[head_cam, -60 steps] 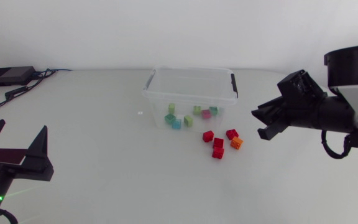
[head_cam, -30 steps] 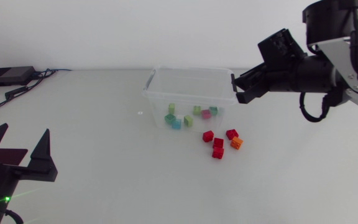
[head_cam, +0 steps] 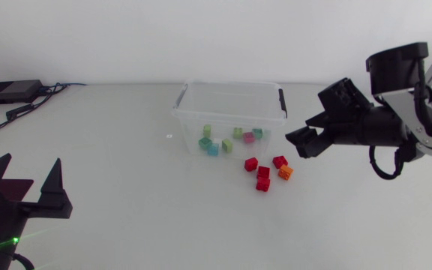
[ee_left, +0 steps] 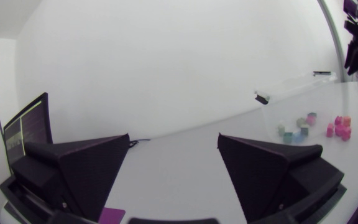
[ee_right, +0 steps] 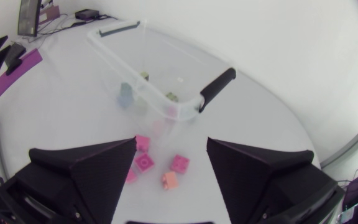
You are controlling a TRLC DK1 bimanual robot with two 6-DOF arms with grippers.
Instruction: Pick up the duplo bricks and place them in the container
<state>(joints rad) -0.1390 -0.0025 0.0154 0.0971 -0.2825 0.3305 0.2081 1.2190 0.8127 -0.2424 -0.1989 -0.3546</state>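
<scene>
1. Right claw (head_cam: 301, 142) is released and empty, fingers spread wide. It hangs above the table just beside the loose pile, so it reads as lined up for the next pick, not yet down on a brick
2. The loose pile is four red bricks (head_cam: 263, 172) plus an orange brick (head_cam: 285, 172). They lie on the table right in front of the bin (head_cam: 231, 84), near its wall but outside it. That's what's left of the job
3. In the right wrist view the pile sits ahead of and below the open fingers, roughly centred in the gap, with orange nearest the claw. Aim looks fine; it needs a drop, then a close on one brick
4. The bin is clear with the lid off and a black handle (head_cam: 282, 101) at each short end. Sorted bricks (head_cam: 227, 145), green, teal and pink, already lie on its floor. The open top is why a release from above works
5. The pile bricks touch or nearly touch. Risk: the wide fingers catch two or shove a neighbour. I'd take an outer one, orange first
6. Left claw (head_cam: 30, 161) is also released and empty, parked low at the near left corner, well apart from bin and bricks. The pile is on the right arm's side, so the left sitting out makes sense
</scene>
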